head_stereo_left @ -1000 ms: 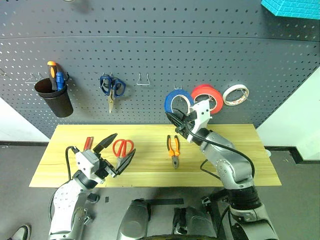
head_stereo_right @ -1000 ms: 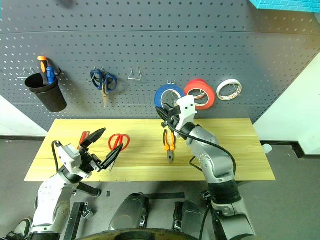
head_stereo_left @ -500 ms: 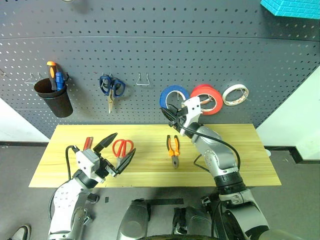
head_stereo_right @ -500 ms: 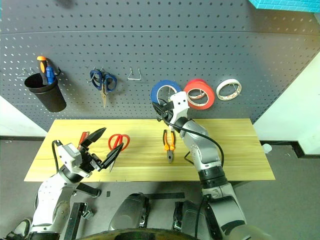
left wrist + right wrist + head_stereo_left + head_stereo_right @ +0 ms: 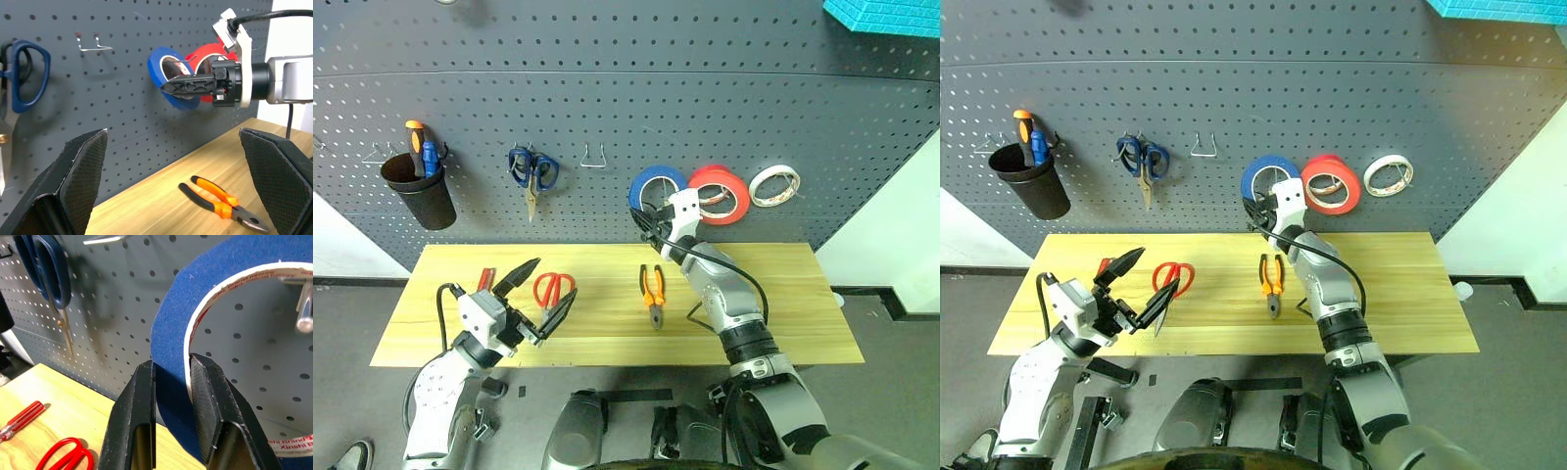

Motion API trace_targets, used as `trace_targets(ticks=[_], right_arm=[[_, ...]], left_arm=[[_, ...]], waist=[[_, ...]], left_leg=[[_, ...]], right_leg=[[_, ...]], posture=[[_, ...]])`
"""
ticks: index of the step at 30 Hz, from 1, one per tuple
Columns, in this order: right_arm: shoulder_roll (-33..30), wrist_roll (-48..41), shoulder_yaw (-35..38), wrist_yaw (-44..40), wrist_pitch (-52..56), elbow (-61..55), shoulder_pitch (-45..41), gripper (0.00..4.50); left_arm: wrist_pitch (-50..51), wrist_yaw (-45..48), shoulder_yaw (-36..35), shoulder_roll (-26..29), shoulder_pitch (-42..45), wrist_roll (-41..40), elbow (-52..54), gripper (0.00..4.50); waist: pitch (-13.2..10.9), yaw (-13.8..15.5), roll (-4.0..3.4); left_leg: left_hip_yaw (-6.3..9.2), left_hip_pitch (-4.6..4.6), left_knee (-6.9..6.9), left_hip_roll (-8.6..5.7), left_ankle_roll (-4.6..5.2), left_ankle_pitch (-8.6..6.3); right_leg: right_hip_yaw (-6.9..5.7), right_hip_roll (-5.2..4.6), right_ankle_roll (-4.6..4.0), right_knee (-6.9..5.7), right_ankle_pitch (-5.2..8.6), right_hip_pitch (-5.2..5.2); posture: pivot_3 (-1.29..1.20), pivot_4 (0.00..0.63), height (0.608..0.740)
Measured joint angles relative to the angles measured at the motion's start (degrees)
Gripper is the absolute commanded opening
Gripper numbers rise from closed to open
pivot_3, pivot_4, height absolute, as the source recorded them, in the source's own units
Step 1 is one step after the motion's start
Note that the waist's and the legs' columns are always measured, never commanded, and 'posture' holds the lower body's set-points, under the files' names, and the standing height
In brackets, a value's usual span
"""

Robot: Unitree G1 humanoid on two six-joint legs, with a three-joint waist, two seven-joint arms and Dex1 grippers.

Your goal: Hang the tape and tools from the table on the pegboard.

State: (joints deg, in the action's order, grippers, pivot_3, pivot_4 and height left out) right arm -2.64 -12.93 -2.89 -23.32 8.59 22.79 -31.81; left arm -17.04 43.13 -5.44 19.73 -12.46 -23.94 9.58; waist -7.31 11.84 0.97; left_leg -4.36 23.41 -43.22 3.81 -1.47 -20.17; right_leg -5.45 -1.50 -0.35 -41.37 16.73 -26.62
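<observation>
My right gripper (image 5: 171, 369) is shut on the lower rim of the blue tape (image 5: 171, 328), holding it upright against the pegboard (image 5: 705, 98). A metal hook (image 5: 304, 308) shows inside the ring's hole. The tape (image 5: 656, 186) sits just left of the red-orange roll. On the table (image 5: 783, 294) lie the orange-and-black pliers (image 5: 652, 289), the red-handled scissors (image 5: 551, 289) and the red screwdriver (image 5: 485, 280). My left gripper (image 5: 540, 292) hovers open over the table's front left, near the red scissors, holding nothing.
On the pegboard hang a black cup (image 5: 416, 191) with tool handles, blue-handled scissors (image 5: 531, 171), an empty wire hook (image 5: 594, 157), a red-orange roll (image 5: 720, 193) and a white roll (image 5: 773, 186). A cyan object (image 5: 886, 15) sits at the top right.
My right arm has stretched forward, carrying the blue tape closer to the pegboard and slightly left. The left gripper has stayed in place.
</observation>
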Motion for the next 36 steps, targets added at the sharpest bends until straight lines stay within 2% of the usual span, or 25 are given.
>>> trace_targets(ticks=[10,18,27,31,36], right_arm=[[-1.0,1.2,0.2,-0.5,1.0,2.2,1.8,4.38],[-1.6,1.9,-0.1,-0.9,3.1,-1.7,4.8,4.44],[-7.6,-4.3,-2.6,-7.4,17.9,-29.4,17.3,4.44],[-8.6,-6.3,-2.6,-6.4,23.0,-38.3,20.3,4.44],[-6.7,-5.4,-4.7,0.0,27.7,-43.4,22.2,4.44]], left_arm=[[1.1,-1.1,0.1,0.1,0.9,0.5,0.8,4.5],[2.0,-1.0,0.1,0.3,-0.2,0.7,2.5,4.5],[2.5,0.5,-0.3,1.8,-3.9,0.0,3.8,4.5],[2.9,0.0,-0.7,1.9,-5.2,0.1,3.9,4.5],[8.6,-2.7,-1.1,4.3,-5.7,1.0,4.0,4.5]], waist=[[-0.1,-0.1,-0.1],[-0.1,-0.1,-0.15],[-0.3,-0.1,-0.35],[-0.3,-0.1,-0.43],[-0.4,-0.2,-0.47]], left_leg=[[0.01,0.14,0.01,-0.01,0.0,0.0],[0.04,0.15,0.03,0.02,0.0,-0.01],[0.11,0.15,0.06,0.05,0.01,-0.01],[0.11,0.1,0.1,0.07,0.0,-0.02],[0.1,0.1,0.14,0.09,0.0,-0.02]], right_leg=[[0.02,-0.01,0.0,0.01,0.0,-0.14],[0.03,-0.03,0.01,0.04,0.01,-0.15],[0.02,-0.08,0.24,0.13,0.15,-0.13],[0.02,-0.05,0.24,0.14,0.16,-0.13],[0.01,-0.06,0.25,0.19,0.17,-0.13]], posture=[[0.39,0.111,0.676],[0.39,0.118,0.676],[0.39,0.127,0.676],[0.39,0.129,0.676],[0.38,0.135,0.676]])
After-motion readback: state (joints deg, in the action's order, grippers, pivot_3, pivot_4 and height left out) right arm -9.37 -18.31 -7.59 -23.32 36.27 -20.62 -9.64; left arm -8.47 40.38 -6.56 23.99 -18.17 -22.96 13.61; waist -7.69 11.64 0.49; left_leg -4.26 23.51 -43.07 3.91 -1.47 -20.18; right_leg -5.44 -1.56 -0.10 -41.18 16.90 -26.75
